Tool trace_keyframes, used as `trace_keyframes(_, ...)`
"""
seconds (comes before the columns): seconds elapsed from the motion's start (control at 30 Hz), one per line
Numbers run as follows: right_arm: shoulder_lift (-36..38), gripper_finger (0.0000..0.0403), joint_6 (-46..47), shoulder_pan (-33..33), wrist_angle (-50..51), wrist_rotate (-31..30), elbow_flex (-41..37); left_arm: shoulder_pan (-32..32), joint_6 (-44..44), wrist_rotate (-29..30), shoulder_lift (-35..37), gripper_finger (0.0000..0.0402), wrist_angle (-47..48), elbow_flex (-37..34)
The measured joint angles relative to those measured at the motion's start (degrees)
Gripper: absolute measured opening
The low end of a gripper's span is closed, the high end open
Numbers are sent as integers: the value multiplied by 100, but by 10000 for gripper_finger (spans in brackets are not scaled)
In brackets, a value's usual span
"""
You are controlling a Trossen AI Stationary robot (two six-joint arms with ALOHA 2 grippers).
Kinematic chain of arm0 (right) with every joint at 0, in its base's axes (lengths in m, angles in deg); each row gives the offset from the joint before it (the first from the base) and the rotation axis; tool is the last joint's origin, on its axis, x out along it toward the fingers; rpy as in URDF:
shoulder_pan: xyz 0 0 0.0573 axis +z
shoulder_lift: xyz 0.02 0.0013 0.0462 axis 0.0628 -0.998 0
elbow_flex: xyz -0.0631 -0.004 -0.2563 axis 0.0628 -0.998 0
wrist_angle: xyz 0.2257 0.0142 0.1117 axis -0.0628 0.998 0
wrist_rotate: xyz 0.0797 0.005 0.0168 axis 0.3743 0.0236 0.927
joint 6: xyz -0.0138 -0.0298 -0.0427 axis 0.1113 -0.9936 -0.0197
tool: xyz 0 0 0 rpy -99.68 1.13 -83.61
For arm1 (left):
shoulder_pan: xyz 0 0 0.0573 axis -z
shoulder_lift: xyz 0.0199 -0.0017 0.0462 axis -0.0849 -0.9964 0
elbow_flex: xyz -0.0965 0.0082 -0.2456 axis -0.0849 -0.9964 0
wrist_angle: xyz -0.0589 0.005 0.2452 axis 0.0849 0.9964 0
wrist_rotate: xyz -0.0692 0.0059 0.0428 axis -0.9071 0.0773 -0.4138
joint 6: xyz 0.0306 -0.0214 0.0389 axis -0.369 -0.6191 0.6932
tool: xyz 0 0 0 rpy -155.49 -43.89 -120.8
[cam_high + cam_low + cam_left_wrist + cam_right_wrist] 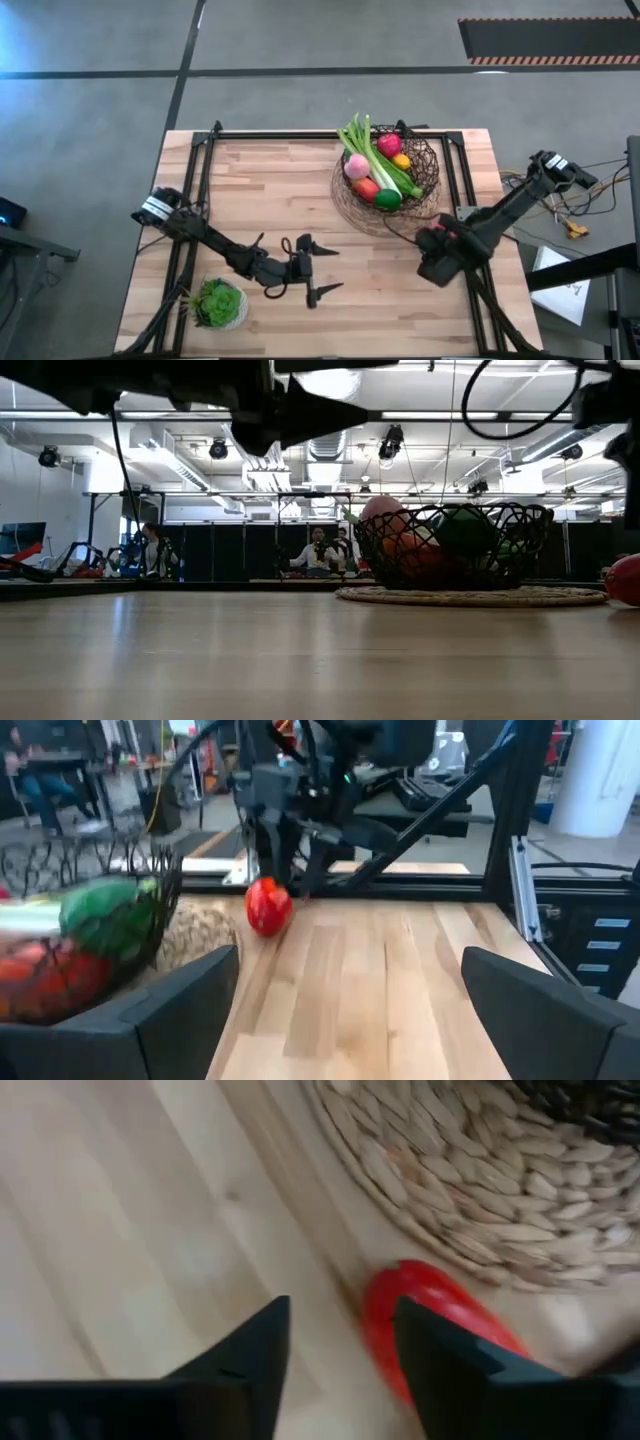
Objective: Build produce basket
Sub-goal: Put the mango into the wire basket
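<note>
Red produce piece (420, 1320) beside right gripper (340, 1342), fingers parted, straddling nothing

Evenly and brightly lit from above in the high view, with only soft, faint shadows under the arms on the table (300, 190). Backlit in the low view: ceiling lamps (220, 450) glaring, arms reduced to dark silhouettes, a pale sheen across the near tabletop. Motion-smeared in the left wrist view around the basket (90, 920). Heavily blurred in the right wrist view, red produce (430, 1325) and woven mat (480, 1190) both soft.
</note>
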Motion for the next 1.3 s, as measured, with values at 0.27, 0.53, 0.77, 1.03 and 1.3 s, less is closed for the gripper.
trace_keyframes(0.27,-339,255,-2511,-977,214,440,0,1,-82,2,-15,366,-27,-61)
trace_keyframes(0.53,-1383,299,-3331,-1162,708,443,-4,4,-67,-2,-15,366,20,-83)
trace_keyframes(0.77,-2014,297,-3642,-1167,771,584,-97,2,-67,-2,-15,366,18,-87)
trace_keyframes(1.03,-2270,237,-3598,-1165,700,428,-288,22,-69,-14,-15,366,18,-87)
trace_keyframes(1.3,-2025,215,-3530,-1110,477,702,17,20,-67,-13,-15,366,17,-100)
